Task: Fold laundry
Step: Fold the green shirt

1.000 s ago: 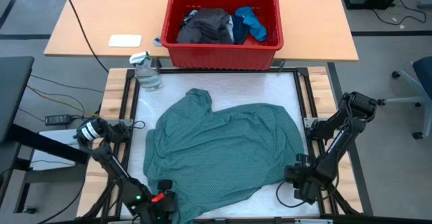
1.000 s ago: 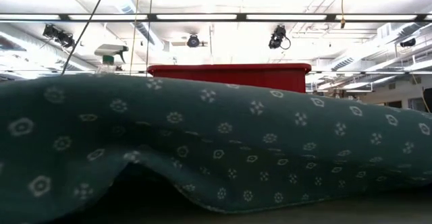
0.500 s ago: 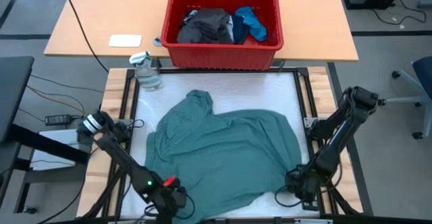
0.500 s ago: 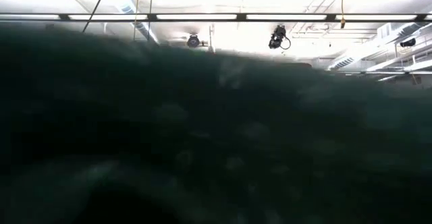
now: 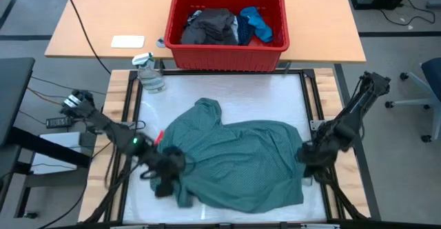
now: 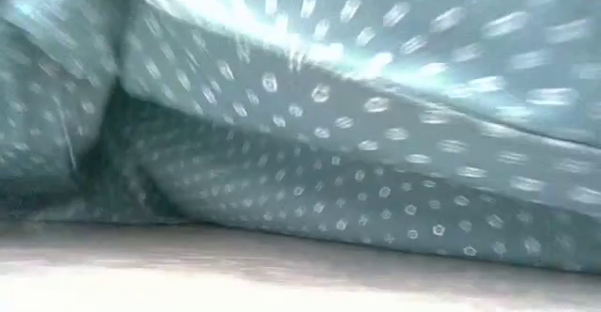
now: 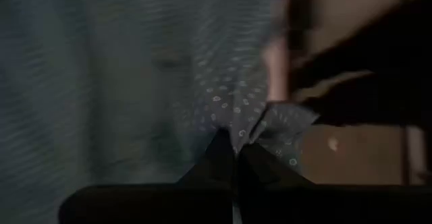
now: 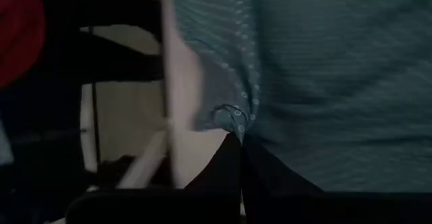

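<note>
- Slippage looks the likeliest trouble: the left gripper [image 7: 236, 150] has its fingers pinched tight on only a small tuck of the teal-green shirt [image 5: 234, 161], so a quick pull could tear that corner free
- Same worry on the other side, where the right gripper [image 8: 241, 137] is clamped on the hem at the shirt's right edge with very little cloth between its fingers
- Shirt lies bunched across the middle of the white mat [image 5: 269, 98], both lower corners lifted, so uneven pulling would skew any fold
- Spray bottle [image 5: 149, 72] stands near the mat's far left corner; a wide swing of cloth might topple it
- Remaining laundry waits in the red bin [image 5: 227, 55], well apart
</note>
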Tool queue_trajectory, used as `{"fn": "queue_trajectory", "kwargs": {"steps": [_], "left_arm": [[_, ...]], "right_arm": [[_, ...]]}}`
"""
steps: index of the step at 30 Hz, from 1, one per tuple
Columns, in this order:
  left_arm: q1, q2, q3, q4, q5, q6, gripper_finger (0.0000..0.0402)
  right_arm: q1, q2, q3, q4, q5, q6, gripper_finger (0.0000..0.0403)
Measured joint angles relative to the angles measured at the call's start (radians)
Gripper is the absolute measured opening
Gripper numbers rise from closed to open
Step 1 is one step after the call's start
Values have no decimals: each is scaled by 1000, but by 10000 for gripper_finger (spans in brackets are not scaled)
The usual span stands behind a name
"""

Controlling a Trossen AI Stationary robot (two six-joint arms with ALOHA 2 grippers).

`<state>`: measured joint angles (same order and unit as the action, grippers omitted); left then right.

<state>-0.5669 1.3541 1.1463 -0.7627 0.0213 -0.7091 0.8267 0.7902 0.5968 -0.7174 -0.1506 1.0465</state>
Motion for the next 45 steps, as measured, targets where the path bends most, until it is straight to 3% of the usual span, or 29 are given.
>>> {"fn": "queue_trajectory", "kwargs": {"steps": [2, 7, 10, 13, 18, 22, 26, 29, 36, 42, 45], "left_arm": [[71, -13, -50, -8, 47, -1, 1], [198, -9, -230, 106, 320, -5, 1], [241, -12, -294, 171, 383, -31, 3], [270, -21, -301, 187, 469, 66, 18], [373, -80, -300, 69, 485, 248, 56], [466, -135, -302, -25, 469, 286, 80], [480, -195, -301, -38, 471, 249, 100], [448, -241, -303, -50, 458, 174, 110], [188, -289, -304, -11, 226, -94, 134], [-46, -286, -305, 23, 107, -352, 157], [-133, -249, -305, 66, 97, -437, 165]], "right_arm": [[-53, -101, -100, -8, -22, 11, 2], [-159, -308, -297, 39, -114, 221, 2], [-187, -374, -331, 71, -73, 328, 12], [-222, -396, -304, 58, -46, 345, 43], [-319, -391, -198, -121, -47, 337, 106], [-360, -366, -161, -100, 28, 386, 133], [-356, -291, -139, -8, 54, 377, 136], [-334, -199, -138, 82, 41, 361, 136], [-232, 62, -138, 285, -5, 269, 136], [-142, 264, -38, 297, -7, 191, 136], [-103, 361, 24, 289, 15, 260, 136]]}}
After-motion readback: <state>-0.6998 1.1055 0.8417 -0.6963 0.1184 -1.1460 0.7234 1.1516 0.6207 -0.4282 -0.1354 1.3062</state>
